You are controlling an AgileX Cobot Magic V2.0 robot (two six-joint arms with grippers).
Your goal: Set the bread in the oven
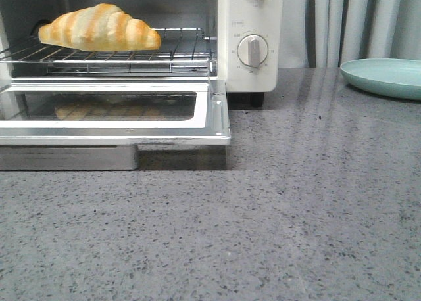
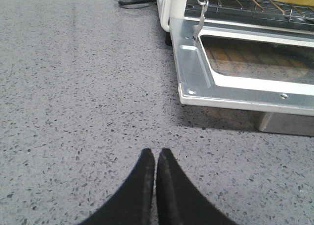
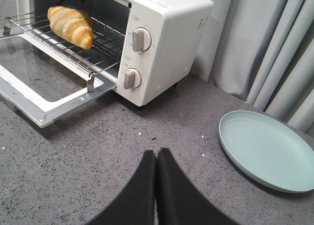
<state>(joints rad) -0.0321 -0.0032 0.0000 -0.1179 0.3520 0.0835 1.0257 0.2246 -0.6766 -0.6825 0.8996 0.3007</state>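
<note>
Nearest, both pairs of fingers are seen pressed together with nothing between them: the left gripper and the right gripper are each clenched empty above the bare speckled counter, well short of the oven. Beyond the left fingers the oven's glass door is found lowered flat toward the counter's near edge, over a metal tray front. A pale green plate is set empty toward the far right corner. Farthest back, the bread is laid on the wire rack inside the oven at the far left, its long axis running across the opening, parallel to the counter's far edge. The placement is judged done; the door alone is left open, and the left arm is judged nearer to it
</note>
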